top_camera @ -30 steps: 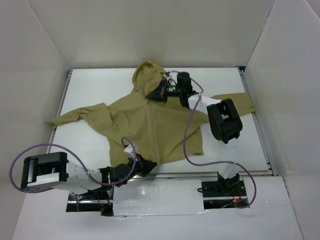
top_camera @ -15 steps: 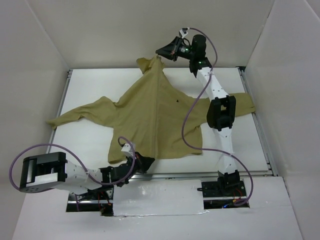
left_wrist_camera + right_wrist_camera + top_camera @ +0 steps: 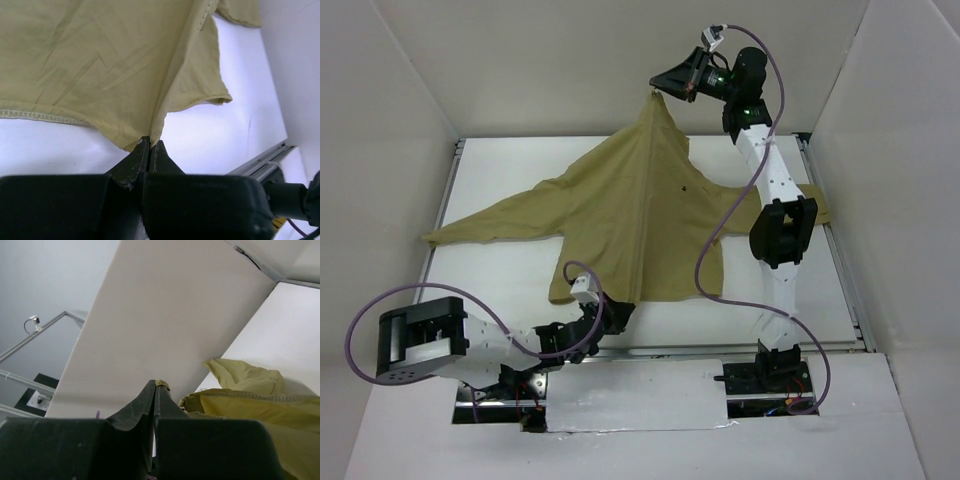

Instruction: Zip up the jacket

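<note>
The khaki jacket [image 3: 630, 210] is stretched lengthwise over the white table, its top end lifted high at the back. My right gripper [image 3: 658, 92] is shut on the jacket's top end and holds it in the air near the back wall; a bit of khaki cloth shows at its tips [image 3: 159, 384]. My left gripper [image 3: 612, 312] is shut on the jacket's bottom hem at the front middle; the cloth [image 3: 125, 60] runs into the closed tips [image 3: 150, 142]. One sleeve [image 3: 480, 222] trails left, the other lies behind the right arm.
White walls enclose the table [image 3: 500, 290] on three sides. A metal rail [image 3: 720, 350] runs along the near edge. Purple cables [image 3: 705, 270] loop from both arms. The right arm [image 3: 775, 210] reaches over the jacket's right side.
My right gripper has risen up and back with the jacket's top end, pulling the cloth taut. The left gripper has kept its hold on the hem, shifting slightly back.
</note>
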Robot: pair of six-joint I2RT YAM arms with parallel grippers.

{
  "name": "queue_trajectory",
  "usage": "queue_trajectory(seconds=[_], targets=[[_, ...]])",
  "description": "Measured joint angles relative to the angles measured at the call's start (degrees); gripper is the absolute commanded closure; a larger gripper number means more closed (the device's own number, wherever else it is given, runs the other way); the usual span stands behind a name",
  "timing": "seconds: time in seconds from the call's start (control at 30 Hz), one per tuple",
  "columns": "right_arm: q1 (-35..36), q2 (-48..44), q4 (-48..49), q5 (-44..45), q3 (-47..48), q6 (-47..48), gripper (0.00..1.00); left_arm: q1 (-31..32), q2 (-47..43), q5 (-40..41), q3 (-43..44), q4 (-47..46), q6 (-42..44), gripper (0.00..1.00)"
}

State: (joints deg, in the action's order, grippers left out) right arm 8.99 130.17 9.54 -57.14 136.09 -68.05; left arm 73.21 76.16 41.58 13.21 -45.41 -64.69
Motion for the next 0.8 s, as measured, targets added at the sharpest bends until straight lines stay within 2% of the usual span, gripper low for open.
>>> queue_trajectory(seconds=[0.03, 0.07, 0.1, 0.13, 0.17, 0.2, 0.23, 0.27, 0.37, 0.43, 0.47, 0.53, 0.57, 0.67, 0.8], targets=[[-0.04, -0.11, 0.72, -0.11, -0.44, 0.0, 0.97, -0.26, -0.46, -0.24, 0.96, 2.23, 0.09, 0.74], [-0.07, -0.09, 0.83, -0.07, -0.74, 0.17, 0.92, -0.35, -1.03, -0.52, 2.03, 4.83, 0.55, 0.6], [-0.17, -0.04, 0.76, 0.09, -1.14, 0.33, 0.71, -0.37, -1.68, -0.87, 3.15, 7.69, 0.63, 0.48], [-0.33, 0.04, 0.57, 0.68, -1.33, 0.39, 0.54, -0.35, -2.6, -1.57, 4.17, 10.56, 0.87, 0.3], [-0.61, 0.17, 0.24, 1.42, -1.4, 1.27, 0.41, -0.26, -3.78, -1.88, 5.18, 13.64, 1.31, 0.21], [-0.92, 0.24, -0.26, 2.14, -1.22, 1.79, 0.36, -0.13, -5.25, -2.12, 6.16, 16.9, 1.46, 0.04], [-1.25, 0.37, -0.7, 2.8, -0.7, 2.62, 0.33, -0.11, -6.6, -2.01, 7.23, 20.02, 1.86, 0.01], [-1.57, 0.5, -1.4, 3.32, 0.22, 3.28, 0.25, -0.11, -8.24, -1.88, 8.76, 23.69, 1.64, 0.01], [-2.93, 0.5, -2.4, 4.55, 2.45, 4.33, 0.24, -0.11, -13.05, -0.39, 14.12, 34.53, 1.25, 0.01], [-3.98, -0.26, -3.06, 5.42, 2.69, 5.11, 0.17, -0.11, -15.67, 1.44, 19.41, 44.24, -0.15, 0.01], [-4.5, -0.7, -3.85, 5.9, 2.69, 5.79, 0.07, -0.22, -16.72, 2.6, 22.05, 48.72, -0.74, 0.01], [-5.4, -2.29, -7.56, 7.17, 2.6, 8.04, 0.0, -0.79, -18.1, 4.76, 27.36, 57.81, -2.58, 0.01], [-5.79, -3.41, -9.77, 7.96, 2.4, 9.44, 0.0, -1.77, -18.71, 5.6, 29.73, 61.77, -3.17, 0.01], [-6.49, -11.34, -16.83, 11.56, -3.48, 14.38, 0.0, -9.2, -20.46, 5.38, 34.42, 69.77, -2.32, 0.01], [-5.31, -32.35, -23.17, 17.75, -22.56, 22.25, 0.0, -26.14, -24.11, 1.07, 37.7, 74.66, 2.34, 0.01]])
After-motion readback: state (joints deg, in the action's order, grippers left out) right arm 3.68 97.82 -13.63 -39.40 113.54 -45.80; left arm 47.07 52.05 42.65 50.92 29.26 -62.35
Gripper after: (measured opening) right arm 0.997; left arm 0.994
